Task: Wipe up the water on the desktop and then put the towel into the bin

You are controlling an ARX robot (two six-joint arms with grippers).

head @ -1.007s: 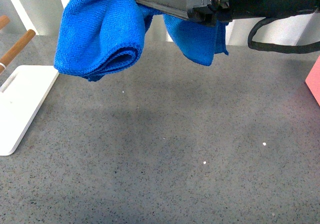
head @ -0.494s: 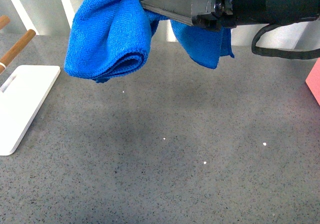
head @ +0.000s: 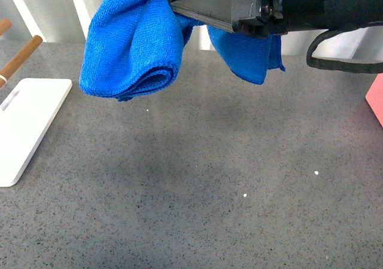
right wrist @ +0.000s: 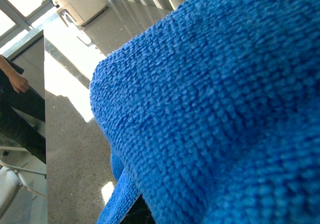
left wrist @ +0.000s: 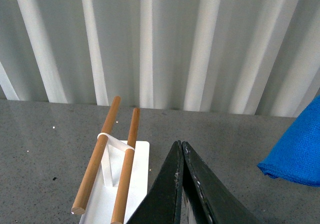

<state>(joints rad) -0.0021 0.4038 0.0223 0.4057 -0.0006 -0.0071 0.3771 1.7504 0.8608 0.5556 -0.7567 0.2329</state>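
- Right now the right gripper (head: 179, 2) is clamped on the towel (head: 131, 47), which hangs bunched in the air above the desktop (head: 209, 191).
- Left gripper (left wrist: 179, 146): jaws pressed together, nothing between them.
- No puddle shows, so I judge this the carry to the bin, which I cannot pick out.
- I'd grip firmly, carry the drooping fold high, and release only over the bin.

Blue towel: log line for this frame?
right gripper: shut on bright blue microfibre towel | towel: hanging above grey speckled desktop | left gripper: shut, empty
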